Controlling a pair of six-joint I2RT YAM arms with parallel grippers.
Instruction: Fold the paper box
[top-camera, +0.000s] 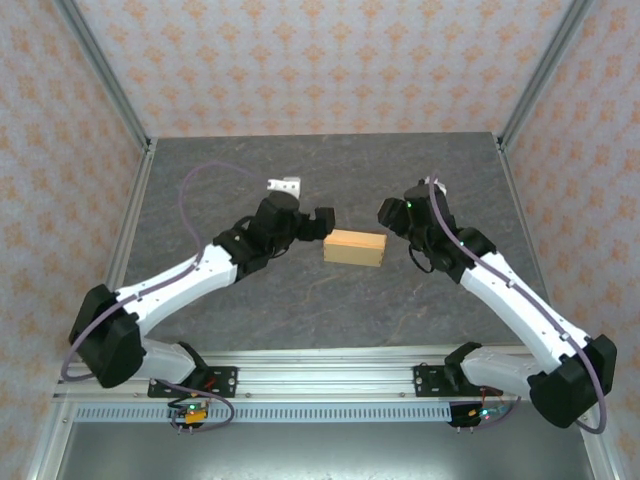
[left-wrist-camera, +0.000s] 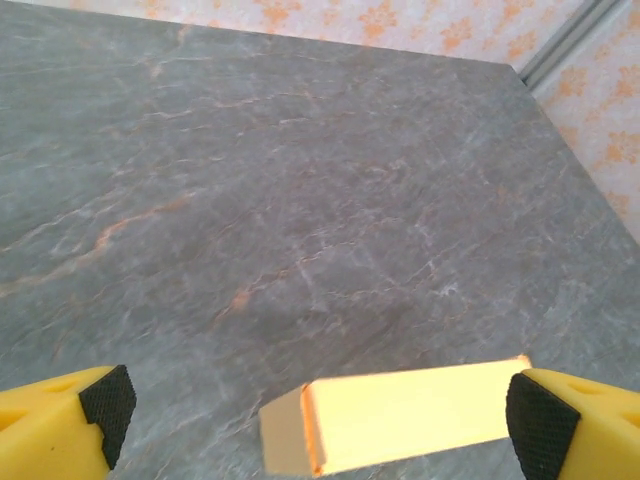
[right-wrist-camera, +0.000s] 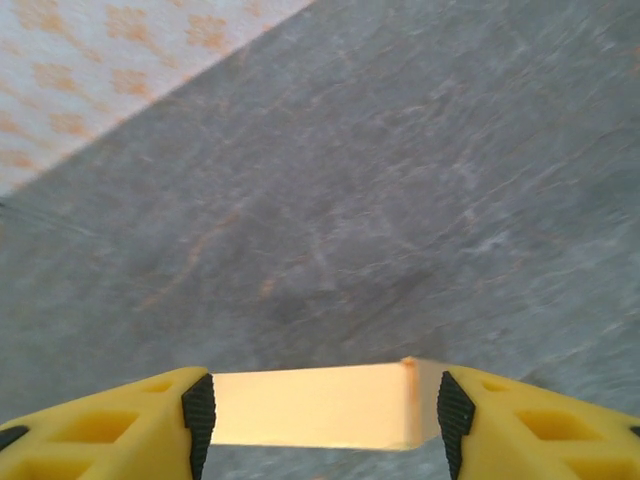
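Note:
The paper box (top-camera: 355, 249) is a small closed light orange-tan block lying flat near the middle of the table. My left gripper (top-camera: 318, 222) sits at its upper left end, jaws spread wide. In the left wrist view the box (left-wrist-camera: 400, 415) lies between the fingers, its far end beside the right pad (left-wrist-camera: 535, 420), well clear of the left pad. My right gripper (top-camera: 390, 213) hovers at the box's upper right end. There the box (right-wrist-camera: 320, 405) spans the gap between the pads, with a thin gap at the right pad (right-wrist-camera: 455, 425); I see no squeeze.
The tabletop is grey and stone-patterned; a small white bracket (top-camera: 285, 185) is mounted on the left gripper. Metal frame posts (top-camera: 105, 70) and patterned walls close the back and sides. A rail (top-camera: 330, 375) runs along the near edge.

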